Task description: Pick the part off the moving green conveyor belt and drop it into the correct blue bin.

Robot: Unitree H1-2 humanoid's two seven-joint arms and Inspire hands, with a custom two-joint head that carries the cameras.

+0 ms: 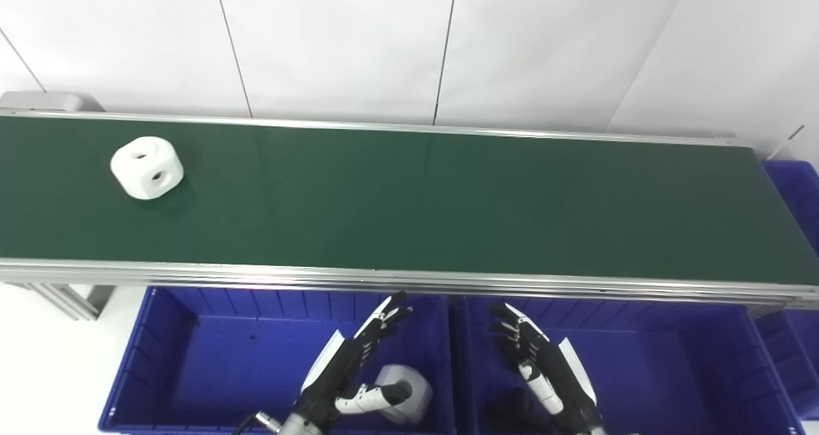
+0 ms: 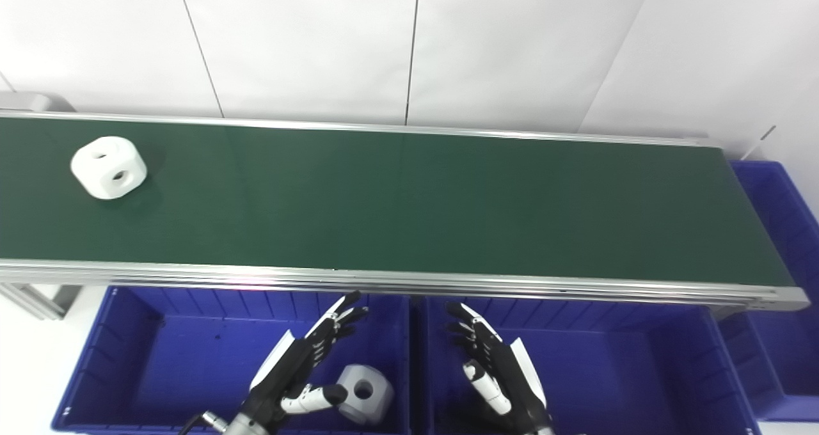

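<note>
- We take the green conveyor belt [image 1: 409, 198] as our landmark; it runs across the view, bordered by a metal rail.
- A white part [image 1: 147, 167], a rounded cube with round holes, sits on the belt near its left end.
- Our left hand [image 1: 349, 364] hovers below the belt's near edge, over the left blue bin [image 1: 160, 358], fingers spread and holding nothing.
- A second white part [image 2: 365, 393] lies in that bin, just beside our left thumb.
- Our right hand [image 1: 540, 364] hangs over the right blue bin [image 1: 691, 371], fingers apart and empty.
</note>
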